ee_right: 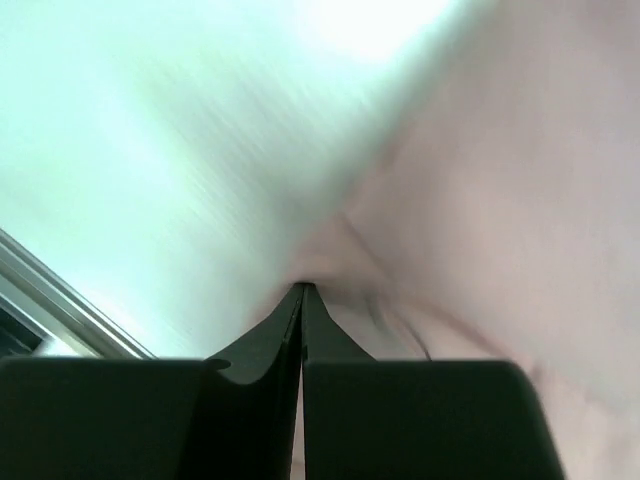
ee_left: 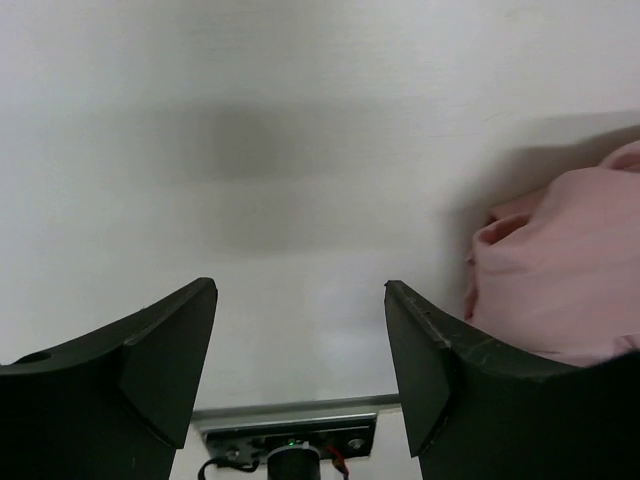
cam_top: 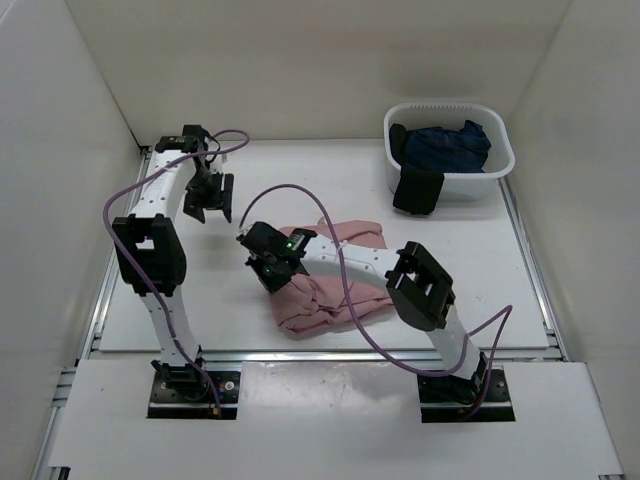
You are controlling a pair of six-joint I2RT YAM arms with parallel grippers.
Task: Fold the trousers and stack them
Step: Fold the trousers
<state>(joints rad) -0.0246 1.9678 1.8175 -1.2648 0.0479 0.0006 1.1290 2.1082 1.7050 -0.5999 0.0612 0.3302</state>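
Observation:
The dusty-pink trousers [cam_top: 305, 300] lie in a crumpled bundle on the white table, near the centre, toward the front. My right gripper [cam_top: 268, 262] is at the bundle's left edge, its jaws pressed together; its tips [ee_right: 303, 288] meet at a fold, and that view is blurred. My left gripper [cam_top: 208, 205] hangs above bare table at the back left, open and empty, apart from the cloth. In the left wrist view its jaws [ee_left: 300, 340] stand wide apart and the trousers [ee_left: 560, 270] show at the right edge.
A white plastic basket [cam_top: 500, 165] stands at the back right, holding a dark navy garment [cam_top: 445, 145], with a black garment [cam_top: 418, 190] hanging over its front rim. White walls enclose the table on three sides. Purple cables loop from both arms.

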